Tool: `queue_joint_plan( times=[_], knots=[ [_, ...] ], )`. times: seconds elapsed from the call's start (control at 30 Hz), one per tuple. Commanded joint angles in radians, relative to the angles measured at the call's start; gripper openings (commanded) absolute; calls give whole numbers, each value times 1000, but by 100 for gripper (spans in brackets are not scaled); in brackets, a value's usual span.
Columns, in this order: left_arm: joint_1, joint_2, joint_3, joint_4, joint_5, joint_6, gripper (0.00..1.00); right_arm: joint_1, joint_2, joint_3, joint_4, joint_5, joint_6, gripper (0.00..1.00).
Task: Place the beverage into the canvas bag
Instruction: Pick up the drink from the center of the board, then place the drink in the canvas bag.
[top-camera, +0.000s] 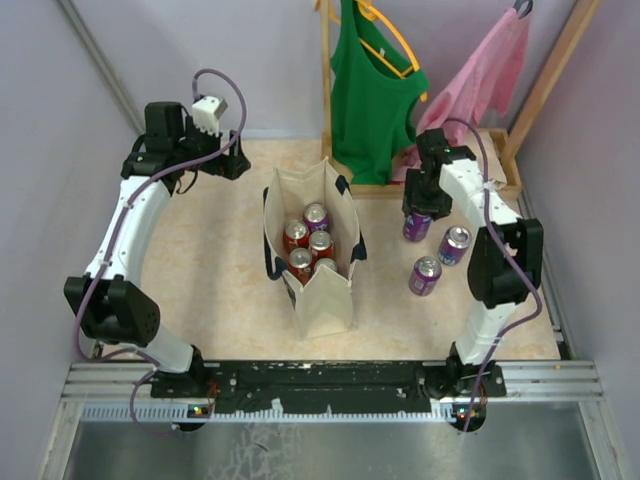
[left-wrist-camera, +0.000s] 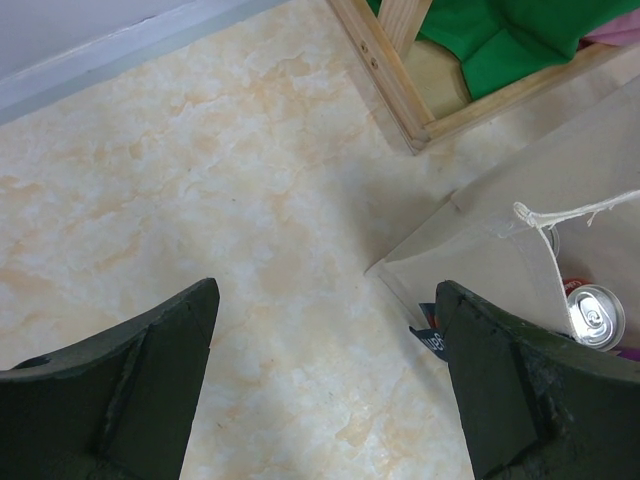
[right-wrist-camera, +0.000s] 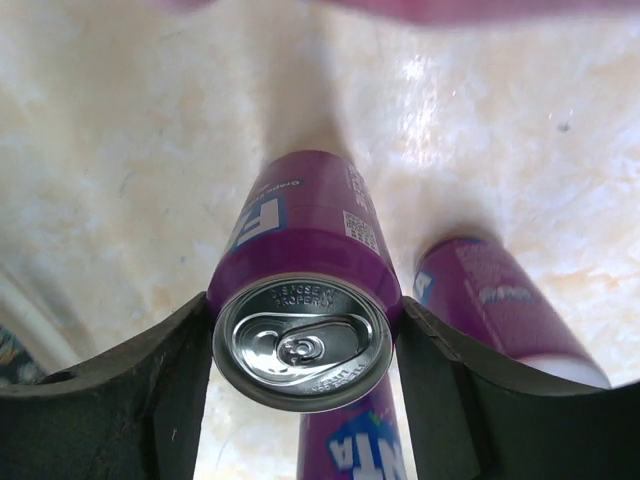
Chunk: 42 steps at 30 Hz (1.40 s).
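At the far right of the bench (top-camera: 200, 260), my right pincer (right-wrist-camera: 305, 325) is clenched on an upright purple can (right-wrist-camera: 300, 345), with one dark finger against each side just below its silver lid. The can is lifted just off the pale marbled surface. Two more purple cans (top-camera: 455, 244) stand close by, nearer to my base, and neither touches the one I hold. Just behind that pincer is a wooden clothes rack (top-camera: 325, 90), with a green top (top-camera: 370, 90) and a pink garment (top-camera: 490, 70) hanging from it.

The canvas bag (top-camera: 325, 300) stands upright and open in the middle of the bench, apart from the held can and to its left. It is cream with dark handles. Several cans (top-camera: 297, 235) with silver lids stand inside it, most of them red.

My left pincer (left-wrist-camera: 327, 300) is released, its fingers spread wide with nothing between them, above bare bench at the far left. In its wrist view, a corner of the bag and one can's lid show at the right edge.
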Motion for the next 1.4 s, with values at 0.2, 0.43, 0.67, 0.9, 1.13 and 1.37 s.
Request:
queue_joint_plan(
  times=[0.2, 0.43, 0.67, 0.9, 1.13, 1.37],
  knots=[
    [4, 54, 23, 30, 55, -13, 94, 116, -347, 179, -147, -79, 129, 0],
    [5, 93, 15, 68, 93, -18, 93, 228, -508, 169, -155, -73, 239, 0],
    [6, 110, -14, 101, 111, -16, 93, 396, -551, 269, -123, 30, 298, 0],
    [12, 116, -34, 124, 131, -28, 93, 610, -346, 598, -207, 192, 212, 0],
    [17, 84, -87, 143, 140, -27, 93, 731, -57, 877, -374, 180, 132, 0],
    [18, 68, -120, 150, 152, -22, 93, 799, -13, 833, -456, 154, 169, 0]
  ],
)
